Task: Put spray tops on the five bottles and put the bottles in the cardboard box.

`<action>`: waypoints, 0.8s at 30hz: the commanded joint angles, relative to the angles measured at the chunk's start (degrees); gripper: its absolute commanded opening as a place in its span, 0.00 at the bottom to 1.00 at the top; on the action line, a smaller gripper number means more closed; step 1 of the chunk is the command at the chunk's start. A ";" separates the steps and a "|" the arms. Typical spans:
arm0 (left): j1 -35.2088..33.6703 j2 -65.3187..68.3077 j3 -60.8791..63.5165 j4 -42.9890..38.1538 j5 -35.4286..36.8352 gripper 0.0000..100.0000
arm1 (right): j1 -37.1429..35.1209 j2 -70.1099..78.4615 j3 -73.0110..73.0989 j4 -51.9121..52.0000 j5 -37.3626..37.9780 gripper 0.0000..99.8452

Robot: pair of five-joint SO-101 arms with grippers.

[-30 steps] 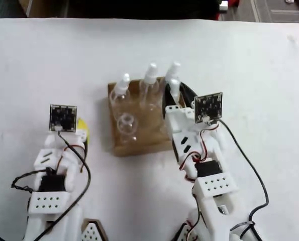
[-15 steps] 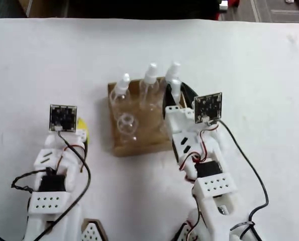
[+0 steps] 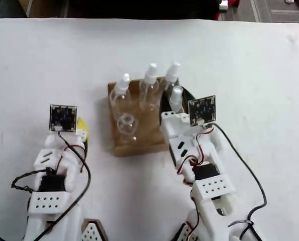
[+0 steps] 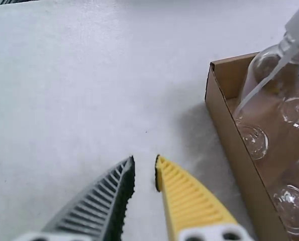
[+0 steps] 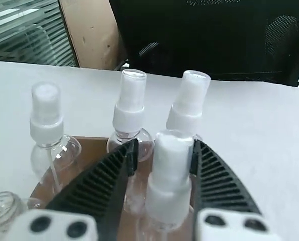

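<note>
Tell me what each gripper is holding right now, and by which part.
The right gripper holds nothing; its open fingers are around the white spray top of a bottle standing in the cardboard box. The left gripper holds nothing.

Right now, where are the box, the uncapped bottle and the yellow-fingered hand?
Box (image 3: 139, 145): high view, near edge.
Uncapped bottle (image 3: 126, 121): high view, open mouth.
Left hand (image 4: 144, 164): left wrist view, between its fingertips.

Bright, even light washes the white table (image 3: 48, 55), with soft shadow beside the cardboard box (image 4: 222, 130).
</note>
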 commanded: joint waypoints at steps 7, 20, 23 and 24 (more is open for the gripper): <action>0.57 -1.10 -1.93 -0.53 -0.62 0.07 | 2.24 -24.48 -7.82 12.09 -0.35 0.14; 0.57 -1.10 -1.76 -0.44 -0.62 0.07 | 30.29 -7.87 -42.81 52.44 6.24 0.14; 0.31 -1.10 -1.67 -0.18 -0.62 0.07 | 33.19 0.31 -46.95 60.26 13.71 0.14; 0.22 -1.10 -1.67 -0.18 -0.62 0.07 | 34.24 2.24 -47.65 62.20 17.93 0.14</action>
